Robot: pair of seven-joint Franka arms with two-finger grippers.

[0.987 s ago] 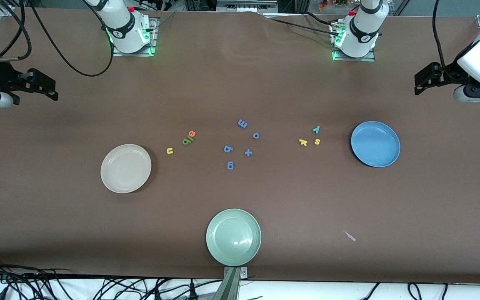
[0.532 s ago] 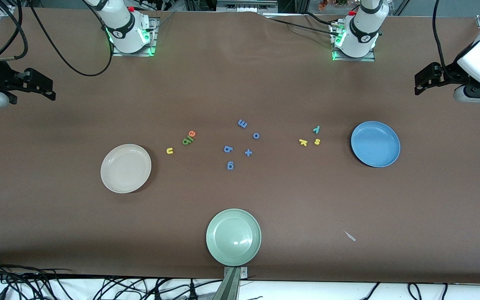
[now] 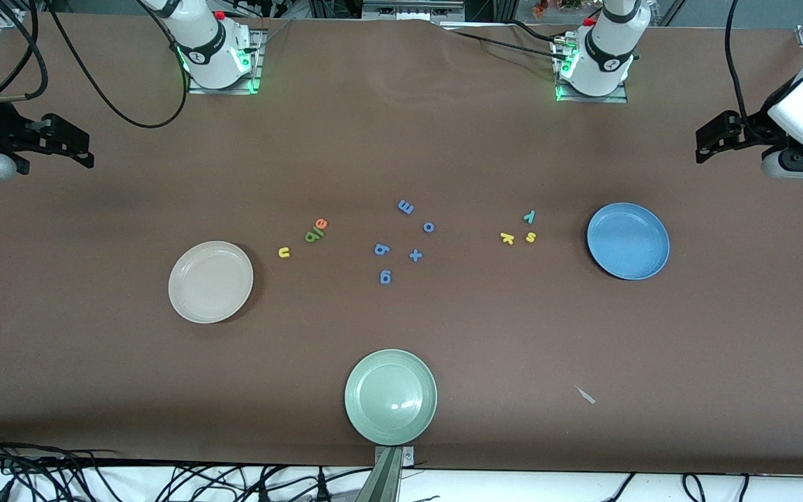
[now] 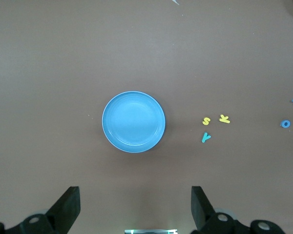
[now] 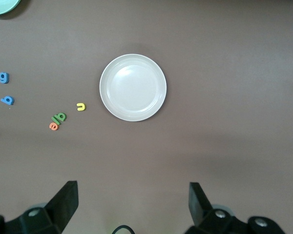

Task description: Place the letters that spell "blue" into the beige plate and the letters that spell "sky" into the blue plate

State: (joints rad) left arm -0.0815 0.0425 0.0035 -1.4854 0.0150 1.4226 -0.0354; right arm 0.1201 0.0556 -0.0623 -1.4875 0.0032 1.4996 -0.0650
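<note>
The beige plate (image 3: 210, 282) lies toward the right arm's end, with the yellow u (image 3: 284, 252), green b and l (image 3: 313, 235) and orange e (image 3: 320, 224) beside it on the table. The blue plate (image 3: 628, 240) lies toward the left arm's end, beside the yellow s (image 3: 530, 237), yellow k (image 3: 507, 238) and teal y (image 3: 529, 216). My right gripper (image 3: 81, 148) hangs open and empty high above the table's end, looking down on the beige plate (image 5: 133, 87). My left gripper (image 3: 705, 143) hangs open and empty above its own end, over the blue plate (image 4: 133, 122).
Several blue foam letters and a plus sign (image 3: 415, 255) lie scattered mid-table between the two groups. A pale green plate (image 3: 390, 396) sits near the table's front edge. A small scrap (image 3: 585, 394) lies on the table nearer the camera than the blue plate.
The left arm has shifted slightly at its end of the table. The letters and plates have not moved.
</note>
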